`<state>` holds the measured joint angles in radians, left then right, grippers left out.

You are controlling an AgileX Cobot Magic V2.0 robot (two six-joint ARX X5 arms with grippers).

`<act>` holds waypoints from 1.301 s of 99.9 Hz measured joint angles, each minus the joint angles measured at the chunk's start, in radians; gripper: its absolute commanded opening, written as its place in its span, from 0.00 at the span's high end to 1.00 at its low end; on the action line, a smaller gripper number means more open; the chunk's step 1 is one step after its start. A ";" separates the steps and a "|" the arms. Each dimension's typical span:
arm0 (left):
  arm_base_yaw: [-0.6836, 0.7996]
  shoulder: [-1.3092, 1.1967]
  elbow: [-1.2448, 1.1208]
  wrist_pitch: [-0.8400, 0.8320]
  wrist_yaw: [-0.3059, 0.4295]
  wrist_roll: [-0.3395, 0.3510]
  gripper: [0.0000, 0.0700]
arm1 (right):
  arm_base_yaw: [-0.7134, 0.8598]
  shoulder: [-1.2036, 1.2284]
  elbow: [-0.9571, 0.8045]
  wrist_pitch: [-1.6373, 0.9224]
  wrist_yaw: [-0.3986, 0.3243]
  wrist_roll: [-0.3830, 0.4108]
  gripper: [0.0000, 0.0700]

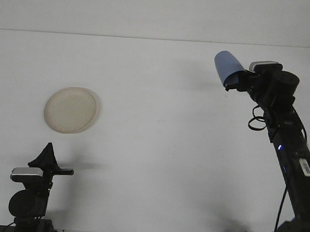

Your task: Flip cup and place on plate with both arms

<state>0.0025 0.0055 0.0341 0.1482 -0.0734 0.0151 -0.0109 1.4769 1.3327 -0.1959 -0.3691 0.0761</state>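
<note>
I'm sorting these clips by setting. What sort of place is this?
Probably a robotics lab test bench: a bare white table holding only a cream plate, and two black robot arms, the right tool gripping a blue cup. No household furnishings are visible.

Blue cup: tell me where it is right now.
In the front view the blue cup is at upper right, tilted and held off the table by the right gripper, far across from the plate on the left.

Nothing to read here: no words, numbers or brand marks anywhere; a small white label on the right arm (301, 166) is too blurred
</note>
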 measured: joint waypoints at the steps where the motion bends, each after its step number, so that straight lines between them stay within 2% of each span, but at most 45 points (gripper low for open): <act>1: 0.000 0.000 0.000 0.000 0.000 0.000 0.98 | 0.005 -0.011 0.000 -0.018 -0.005 0.000 1.00; 9: 0.000 0.000 0.000 0.000 0.000 0.000 0.98 | 0.056 -0.086 0.000 -0.154 -0.029 -0.002 1.00; 26: 0.000 0.000 0.000 0.000 0.000 0.000 0.98 | 0.214 -0.144 0.009 -0.449 -0.034 -0.041 1.00; 47: 0.000 0.000 0.000 0.000 0.000 0.000 0.98 | 0.470 -0.088 0.008 -0.731 0.085 -0.121 1.00; 62: 0.000 0.000 0.000 0.000 0.000 0.000 0.98 | 0.616 -0.019 0.014 -0.850 0.124 -0.133 1.00; 75: 0.000 0.000 0.000 0.000 0.000 0.000 0.98 | 0.720 0.066 0.047 -0.927 0.205 -0.137 1.00; 83: 0.000 0.000 0.000 0.000 0.000 0.000 0.98 | 0.766 0.117 0.082 -0.977 0.241 -0.140 1.00; 95: 0.000 0.000 0.000 0.000 0.000 0.000 0.98 | 0.813 0.195 0.154 -1.044 0.251 -0.145 1.00; 112: 0.000 0.000 0.000 0.000 0.000 0.000 0.98 | 0.859 0.311 0.262 -1.135 0.340 -0.152 1.00; 130: 0.000 0.000 0.000 0.000 0.000 0.000 0.98 | 0.879 0.385 0.309 -1.145 0.348 -0.160 1.00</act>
<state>0.0025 0.0055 0.0341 0.1482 -0.0734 0.0151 0.8684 1.8614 1.6413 -1.3407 -0.0216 -0.0841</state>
